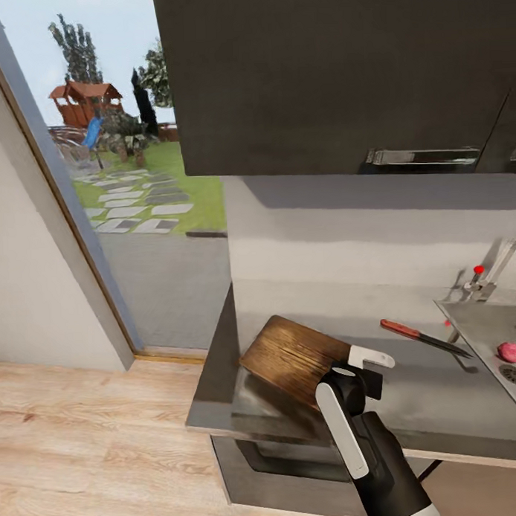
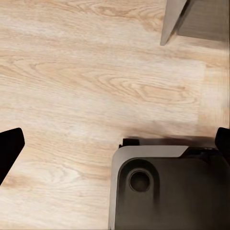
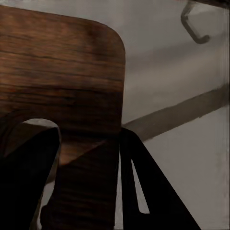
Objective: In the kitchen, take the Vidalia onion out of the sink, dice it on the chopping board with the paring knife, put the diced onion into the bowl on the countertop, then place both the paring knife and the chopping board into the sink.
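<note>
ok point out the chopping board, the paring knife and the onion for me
chopping board [image 1: 291, 353], head view, middle of the wood face
paring knife [image 1: 400, 329], head view, on the orange-red handle
onion [image 1: 512, 352], head view, centre of the pinkish bulb in the sink [image 1: 476, 321]

Black right forearm [image 1: 380, 462] with white side panel, white-tipped black hand [image 1: 366, 362], grey rounded base [image 2: 167, 191]

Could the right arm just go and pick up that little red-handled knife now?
Probably not yet. The right gripper looks shut on the chopping board, which is tilted up off the countertop. The paring knife lies bare nearby, nothing blocking it, so the board would have to go down first.
</note>
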Tool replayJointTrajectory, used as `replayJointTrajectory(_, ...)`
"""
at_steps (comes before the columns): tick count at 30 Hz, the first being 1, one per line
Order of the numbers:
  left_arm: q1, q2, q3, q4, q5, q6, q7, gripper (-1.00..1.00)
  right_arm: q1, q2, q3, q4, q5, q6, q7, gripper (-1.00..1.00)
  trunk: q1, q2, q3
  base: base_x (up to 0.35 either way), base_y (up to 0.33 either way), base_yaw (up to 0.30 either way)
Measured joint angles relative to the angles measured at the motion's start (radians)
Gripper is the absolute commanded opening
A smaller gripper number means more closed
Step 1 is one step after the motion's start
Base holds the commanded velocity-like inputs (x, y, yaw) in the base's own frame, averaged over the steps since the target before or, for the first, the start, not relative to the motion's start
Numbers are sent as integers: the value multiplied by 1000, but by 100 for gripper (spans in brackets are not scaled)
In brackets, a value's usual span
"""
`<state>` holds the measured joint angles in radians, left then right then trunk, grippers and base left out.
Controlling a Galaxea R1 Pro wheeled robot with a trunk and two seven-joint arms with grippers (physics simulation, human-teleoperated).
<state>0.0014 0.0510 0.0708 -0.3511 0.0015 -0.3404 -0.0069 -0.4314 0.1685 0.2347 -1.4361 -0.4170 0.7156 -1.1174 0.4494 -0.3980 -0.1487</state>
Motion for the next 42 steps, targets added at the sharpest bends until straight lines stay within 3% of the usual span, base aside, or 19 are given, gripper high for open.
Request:
replayJointTrajectory(5, 0, 0, 0, 0, 0, 0, 0, 100, 0, -55, -1, 0, -5, 1, 40, -100, 0, 0, 0, 0, -283, 0)
replayJointTrajectory(6, 0, 0, 0, 0, 0, 0, 0, 100, 0, -93, -1, 0, -11, -8, 97, -100, 0, 0, 0, 0, -283, 0)
replayJointTrajectory(7, 0, 0, 0, -1, 0, 0, 0, 100, 0, -114, -3, -1, 8, 21, 125, -100, 0, 0, 0, 0, -282, 0)
replayJointTrajectory(8, 0, 0, 0, 0, 0, 0, 0, 100, 0, -123, -2, -1, -20, -3, 140, -100, 0, 0, 0, 0, -282, 0)
replayJointTrajectory(9, 0, 0, 0, -1, 0, 0, 0, 100, 0, -141, -3, -7, 10, 28, 170, -100, 0, 0, 0, 0, -282, 0)
replayJointTrajectory(10, 0, 0, 0, 0, 0, 0, 0, 100, 0, -159, -3, -13, -23, 25, 205, -100, 0, 0, 0, 0, -281, 0)
replayJointTrajectory(11, 0, 0, 0, 0, 0, 0, 0, 100, 0, -177, -5, -20, 5, 45, 242, -100, 0, 0, 0, 0, -278, 0)
replayJointTrajectory(12, 0, 0, 0, -1, 0, 0, 0, 100, 0, -186, -5, -22, -15, 53, 263, -100, 0, 0, 0, 0, -258, 0)
replayJointTrajectory(15, 0, 0, 0, 0, 0, 0, 0, 100, 0, -229, -6, -33, -15, 63, 368, -100, 0, 0, 0, 0, -150, 0)
replayJointTrajectory(16, 0, 0, 0, -1, 0, 0, 0, 100, 0, -245, -8, -35, 4, 85, 406, -100, 0, 0, 0, 0, -64, 0)
replayJointTrajectory(17, 0, 0, 0, 0, 0, -1, 0, 100, 0, -258, -7, -36, -16, 76, 441, -100, 0, 0, 0, 0, -41, 0)
replayJointTrajectory(18, 0, 0, 0, -1, 0, -1, 0, 100, 0, -272, -9, -37, 1, 91, 471, -100, 0, 0, 0, 0, -17, 0)
replayJointTrajectory(19, 0, 0, 0, -1, 0, -1, 0, 100, 1, -294, -9, -35, -7, 119, 522, -100, 0, 0, 0, 0, -11, 0)
replayJointTrajectory(24, 0, 0, 0, 0, 0, -2, 0, 100, 0, -335, -11, -39, 0, 169, 641, -100, 0, 0, 0, 0, -4, 0)
replayJointTrajectory(28, 0, 0, 0, 0, 0, -2, 0, 100, 0, -384, -11, -39, -4, 182, 722, -100, 0, 0, 0, 0, 0, 0)
replayJointTrajectory(31, 0, 0, 0, 1, 0, -2, 0, 100, 0, -398, -13, -39, -6, 203, 763, -100, 0, 0, 0, 0, 0, 0)
replayJointTrajectory(40, 0, 0, 0, 0, 0, -2, 0, 100, 0, -401, -35, -39, -1, 209, 769, -100, 0, 0, 0, 2, -9, 0)
replayJointTrajectory(42, 0, 0, 0, 0, 0, -1, 0, 100, 0, -401, -72, -39, 10, 210, 769, -100, 0, 0, 0, 51, -144, 0)
